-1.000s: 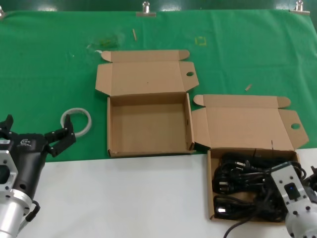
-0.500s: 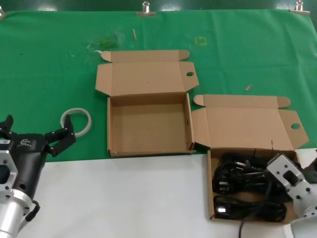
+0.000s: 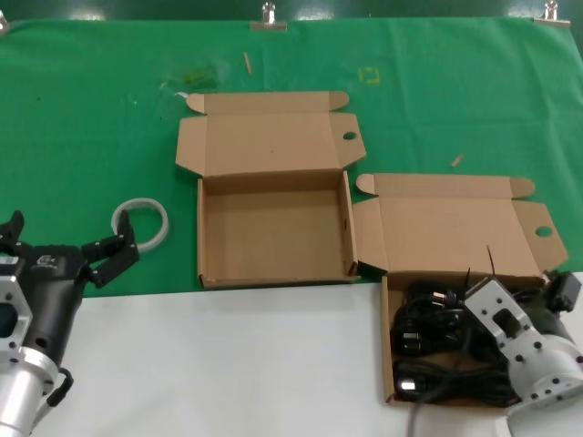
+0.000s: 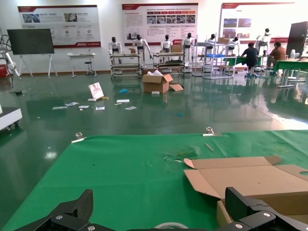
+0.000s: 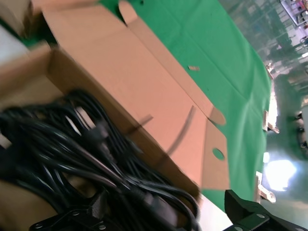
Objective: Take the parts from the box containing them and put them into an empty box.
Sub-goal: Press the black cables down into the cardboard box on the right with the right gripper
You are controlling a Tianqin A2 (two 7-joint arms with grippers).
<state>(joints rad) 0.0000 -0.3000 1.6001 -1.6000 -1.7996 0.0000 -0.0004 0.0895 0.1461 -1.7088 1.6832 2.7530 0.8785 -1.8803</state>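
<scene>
Right gripper [image 5: 163, 211] jaws spread wide, cords between them, down in the pile of power cords [image 5: 82, 154] in the right-hand box [image 3: 455, 228]. In the head view the right gripper [image 3: 537, 305] sits over the right side of that tray, wrist housing covering part of the pile.

Handling, as a judgement: the cords look thin, rubbery, limp and light, probably tangled with each other, so one pull may drag several or trail loops over the box wall. Best grab is likely across a bundled coil near the pile top, or just behind a plug, not a single loose strand, which could slide out of the fingers. Not fragile.

Looks: power cords [image 3: 435, 350] are all black, loose overlapping coils with moulded plugs, filling most of the tray. The box is brown corrugated card with its hinged lid folded back on the green cloth [image 3: 91, 118], a round hole in the lid ear and a side flap splayed toward the neighbour.

Empty box [image 3: 273, 228] lies just beside it to the left, lid open, tray bare.

Left gripper [image 3: 102, 253] parked low at the left, fingers apart, holding nothing, near the white tape ring [image 3: 141, 223]. No cord transferred yet.
</scene>
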